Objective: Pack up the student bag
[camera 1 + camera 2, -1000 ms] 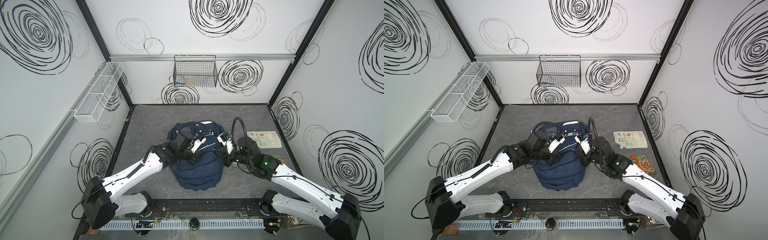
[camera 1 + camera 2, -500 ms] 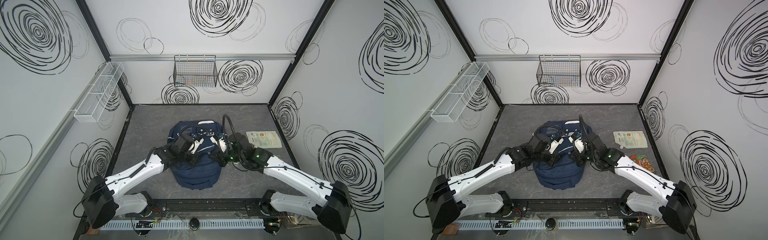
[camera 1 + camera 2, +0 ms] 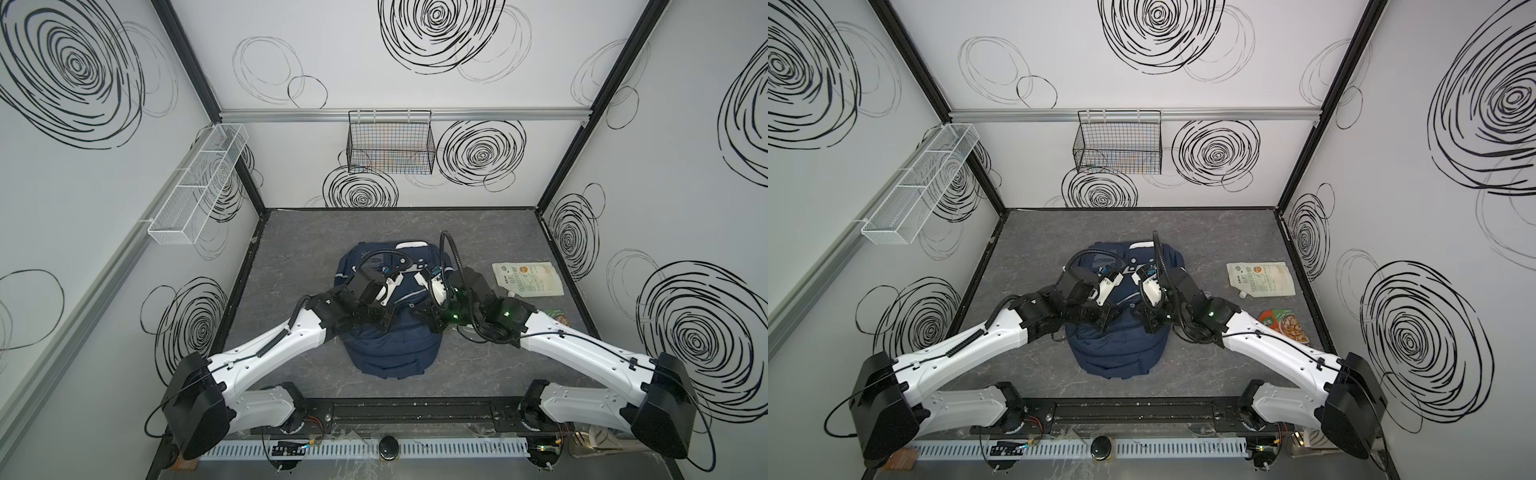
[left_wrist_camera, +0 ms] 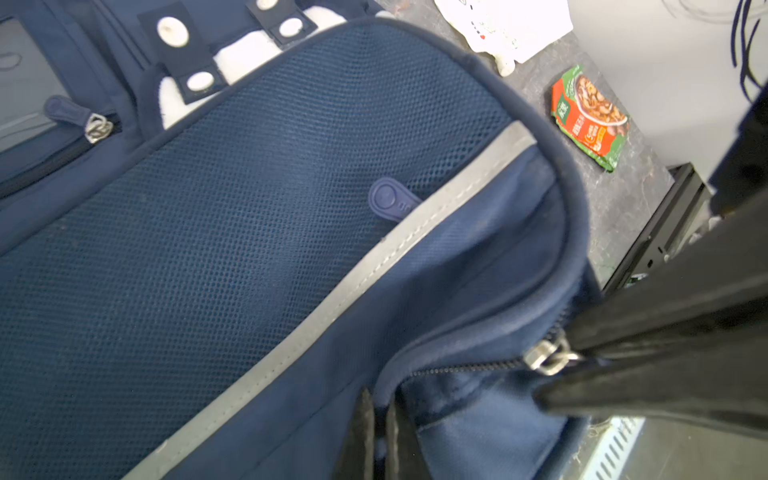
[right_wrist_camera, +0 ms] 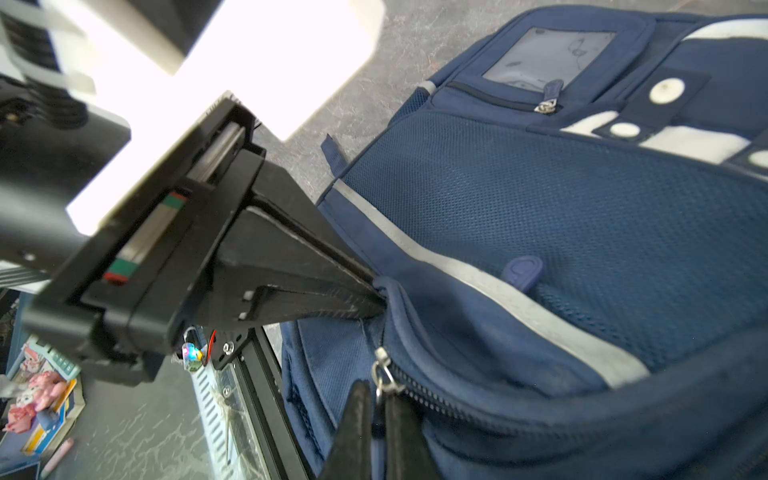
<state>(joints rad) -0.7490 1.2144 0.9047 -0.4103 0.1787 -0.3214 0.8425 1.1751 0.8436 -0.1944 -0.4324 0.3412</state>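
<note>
The student bag (image 3: 395, 353) (image 3: 1117, 353), a navy backpack with silver stripes, lies flat mid-table. My left gripper (image 3: 384, 326) (image 3: 1102, 324) (image 4: 380, 401) is shut on the bag's piped fabric edge beside the zipper, as the right wrist view also shows (image 5: 376, 295). My right gripper (image 3: 432, 326) (image 3: 1150, 326) (image 5: 378, 392) is shut on the metal zipper pull (image 5: 380, 372) of the bag (image 5: 582, 228). In the left wrist view that zipper pull (image 4: 548, 359) sits at the right gripper's tip, on the bag (image 4: 249, 208). The two grippers are close together over the bag's middle.
A white spouted pouch (image 3: 528, 278) (image 3: 1260, 279) and a red-green snack packet (image 3: 1285, 326) (image 4: 590, 120) lie on the table right of the bag. A wire basket (image 3: 390, 143) hangs on the back wall and a white mesh shelf (image 3: 199, 183) on the left wall. A black rail (image 3: 415, 415) runs along the front.
My right gripper has moved left along the bag, closer to the left gripper. Both grippers still sit over the middle of the bag. Both have stayed shut.
</note>
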